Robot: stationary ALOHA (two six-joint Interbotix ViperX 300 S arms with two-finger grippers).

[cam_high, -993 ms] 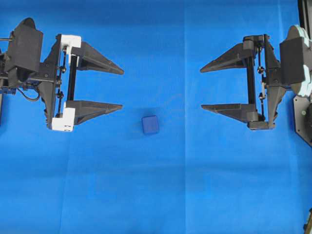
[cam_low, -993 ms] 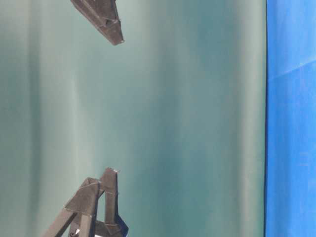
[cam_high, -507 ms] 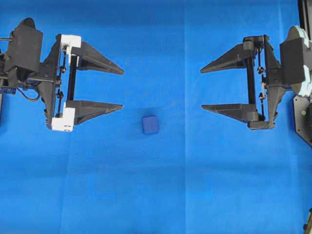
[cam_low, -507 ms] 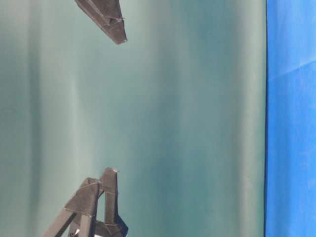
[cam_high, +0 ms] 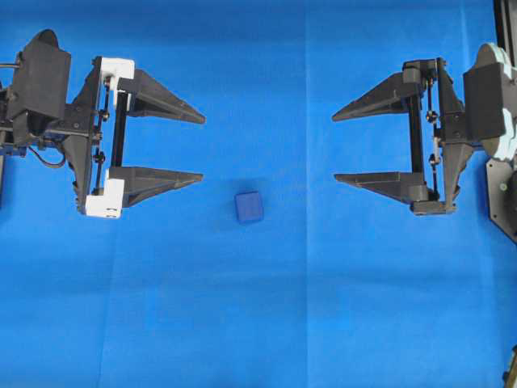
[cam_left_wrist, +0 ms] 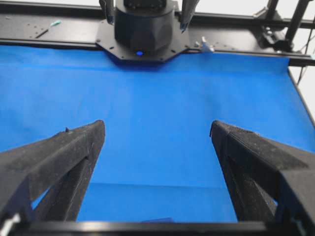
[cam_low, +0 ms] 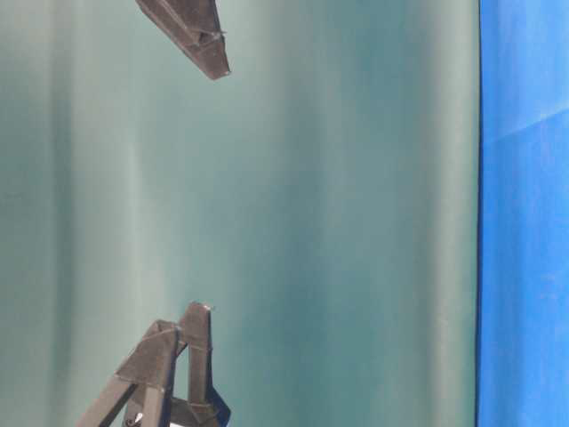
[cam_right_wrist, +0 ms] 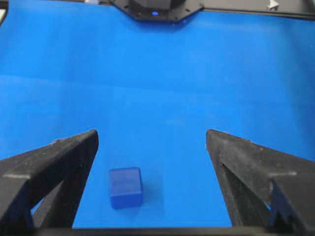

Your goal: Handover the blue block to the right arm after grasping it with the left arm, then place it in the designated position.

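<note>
Blue block [cam_high: 249, 207] lies alone on the blue surface [cam_high: 258, 323], between the two arms and a little below the line joining them; nothing touches it. Left claw [cam_high: 202, 148], white brackets, fingers spread wide, points toward the middle, block just beyond and below its lower fingertip. Right claw [cam_high: 334, 148], grey-green housing, equally spread, faces it from the opposite side, well apart. Both empty. Reading: spread fingers suit a start pose, left ready to close over the block, right ready to receive. Right wrist view shows the block [cam_right_wrist: 126, 187] near its left finger [cam_right_wrist: 54, 167]. No marked drop-off spot visible
</note>
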